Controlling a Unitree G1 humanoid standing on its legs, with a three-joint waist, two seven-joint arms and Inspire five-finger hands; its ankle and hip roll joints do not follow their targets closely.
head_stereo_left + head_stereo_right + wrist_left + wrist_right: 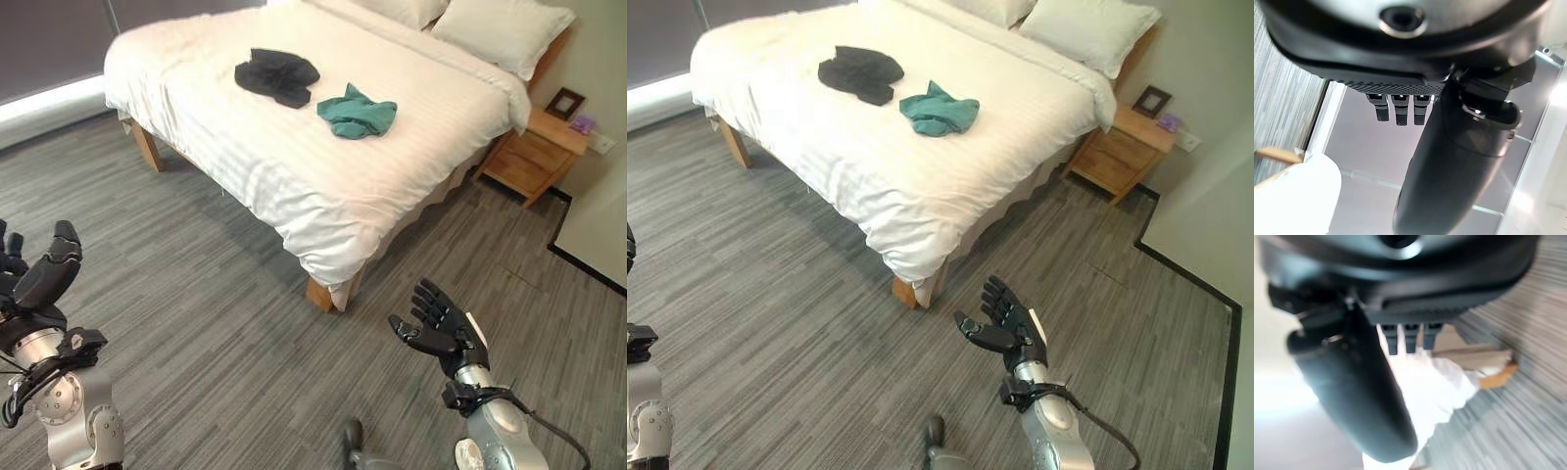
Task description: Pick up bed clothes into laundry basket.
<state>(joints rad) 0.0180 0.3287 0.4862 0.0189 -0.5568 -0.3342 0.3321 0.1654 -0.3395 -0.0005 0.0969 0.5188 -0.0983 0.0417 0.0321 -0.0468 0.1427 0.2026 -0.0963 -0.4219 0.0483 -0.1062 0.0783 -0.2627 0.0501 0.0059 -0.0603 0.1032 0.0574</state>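
Two garments lie on the bed (294, 186), both on its white cover: a black garment (277, 75) toward the middle of the mattress, and a teal garment (357, 114) just beside it, apart from it and nearer the side edge that faces the nightstand (534, 157). Pillows (500, 31) sit at the head end, well away from both. No laundry basket can be seen in these views.

Neither hand holds anything. The left hand (44, 269) hangs low over the grey floor (216, 343), well short of the bed, its fingers relaxed and unclenched; its own wrist view shows the fingers (1396, 110) extended into empty air. The right hand (441, 328) is raised over the floor near the foot corner of the bed, fingers spread and thumb out, gripping nothing.

By my reading the task is at its very start: the approach step, with no cloth lifted yet. The next move seems to call for closing in on the bed until the garments come within reach, then lowering a hand onto one and gathering the loose cloth. The teal piece looks the easier first pick for the right hand, since it lies closer to that edge. The cloth is soft, so a shallow pinch may take only a fold.
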